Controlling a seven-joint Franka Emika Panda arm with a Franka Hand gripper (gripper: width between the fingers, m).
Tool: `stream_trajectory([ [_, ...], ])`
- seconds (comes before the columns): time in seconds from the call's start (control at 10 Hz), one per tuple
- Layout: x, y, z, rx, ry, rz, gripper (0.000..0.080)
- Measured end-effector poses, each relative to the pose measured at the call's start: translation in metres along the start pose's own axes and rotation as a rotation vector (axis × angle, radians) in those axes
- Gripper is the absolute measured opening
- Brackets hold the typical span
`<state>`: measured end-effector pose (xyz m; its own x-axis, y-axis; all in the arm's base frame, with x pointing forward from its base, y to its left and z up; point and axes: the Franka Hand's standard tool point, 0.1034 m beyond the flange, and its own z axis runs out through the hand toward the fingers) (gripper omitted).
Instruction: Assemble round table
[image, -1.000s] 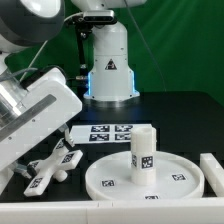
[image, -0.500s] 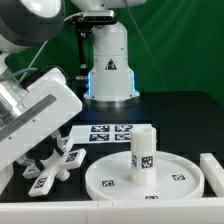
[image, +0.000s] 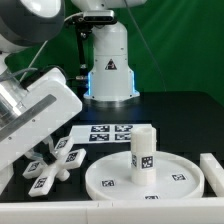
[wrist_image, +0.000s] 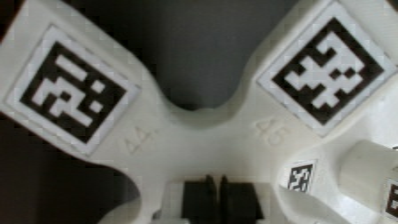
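Observation:
The cross-shaped base lies at the exterior view's lower left, beside the round disc. The short post stands upright on the middle of the disc. The arm's white hand hangs right over the base, and its fingertips show at the middle of the base in that view. In the wrist view the base fills the picture, with two tagged arms spreading out. My gripper shows two dark fingers pressed together at the base's surface, with nothing visible between them.
The marker board lies flat behind the disc. The arm's white pedestal stands at the back centre. A white border rail runs along the exterior view's right edge, and another along the front.
The cross-shaped base has shifted and turned slightly under the hand. The disc and the post have not moved.

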<state>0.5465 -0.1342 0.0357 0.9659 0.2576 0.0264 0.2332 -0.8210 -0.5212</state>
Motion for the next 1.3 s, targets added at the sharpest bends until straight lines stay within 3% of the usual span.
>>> stream_trajectory([
  [0.3, 0.003, -0.011, -0.003, -0.012, -0.015, -0.004, 0.0001],
  [0.4, 0.000, -0.016, 0.003, -0.009, -0.027, 0.019, 0.0089],
  [0.5, 0.001, -0.017, 0.005, -0.007, -0.029, 0.038, 0.0230],
  [0.6, 0.000, -0.016, 0.004, -0.008, -0.029, 0.039, 0.0230],
  [0.7, 0.000, -0.016, 0.005, -0.007, -0.029, 0.040, 0.0425],
  [0.8, 0.001, -0.018, 0.003, -0.002, -0.032, 0.049, 0.0425],
  [0.9, 0.005, -0.021, -0.001, 0.003, -0.031, 0.052, 0.0593],
  [1.3, 0.003, -0.014, 0.000, -0.020, -0.018, 0.001, 0.0647],
])
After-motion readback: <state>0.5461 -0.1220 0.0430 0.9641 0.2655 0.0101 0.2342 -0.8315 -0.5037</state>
